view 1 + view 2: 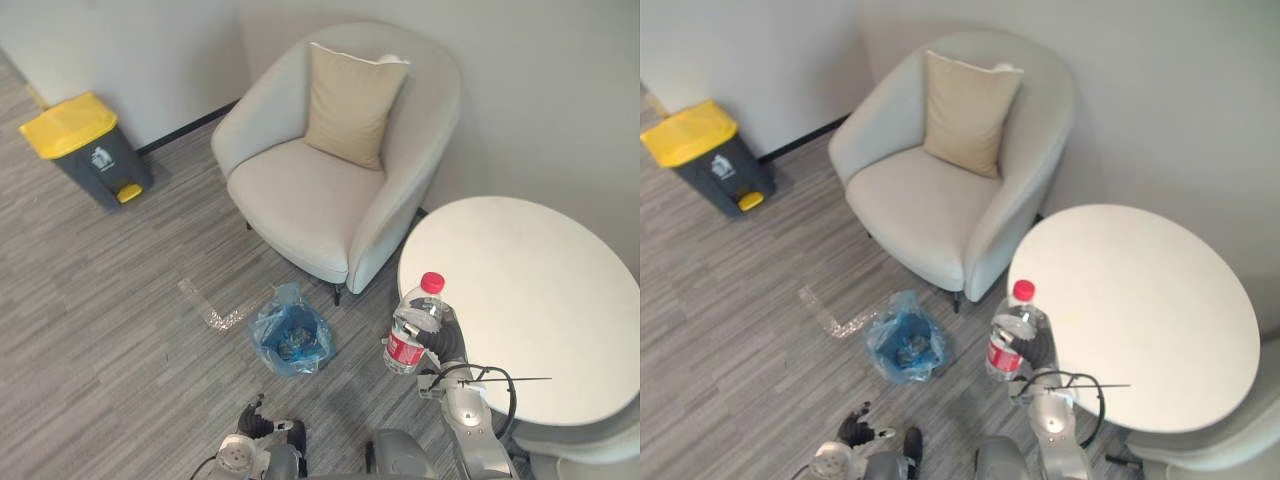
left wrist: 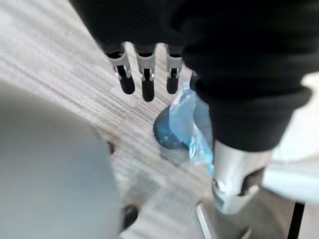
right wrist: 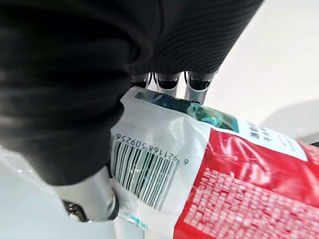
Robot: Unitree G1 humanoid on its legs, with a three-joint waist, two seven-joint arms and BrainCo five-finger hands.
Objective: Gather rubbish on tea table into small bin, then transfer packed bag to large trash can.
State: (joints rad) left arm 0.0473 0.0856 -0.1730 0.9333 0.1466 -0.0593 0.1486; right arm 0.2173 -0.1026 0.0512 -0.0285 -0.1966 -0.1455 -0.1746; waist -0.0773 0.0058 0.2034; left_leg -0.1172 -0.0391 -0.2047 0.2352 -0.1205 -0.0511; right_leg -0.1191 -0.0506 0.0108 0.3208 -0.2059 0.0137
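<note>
My right hand [image 1: 441, 342] is shut on a clear plastic bottle [image 1: 413, 323] with a red cap and red label, held upright in the air just off the left edge of the round white tea table [image 1: 540, 300]. In the right wrist view the fingers [image 3: 169, 80] and thumb curl round the bottle's label [image 3: 209, 174]. The small bin [image 1: 292, 338], lined with a blue bag and holding some rubbish, stands on the floor to the left of the bottle. My left hand [image 1: 255, 422] hangs in the air well above the floor, its fingers [image 2: 144, 79] straight, with the blue-lined bin [image 2: 182, 124] beyond them.
A pale armchair [image 1: 330, 160] with a beige cushion stands behind the small bin. The large grey trash can with a yellow lid [image 1: 85, 148] stands by the wall at far left. A clear tape strip [image 1: 205, 305] lies on the grey carpet.
</note>
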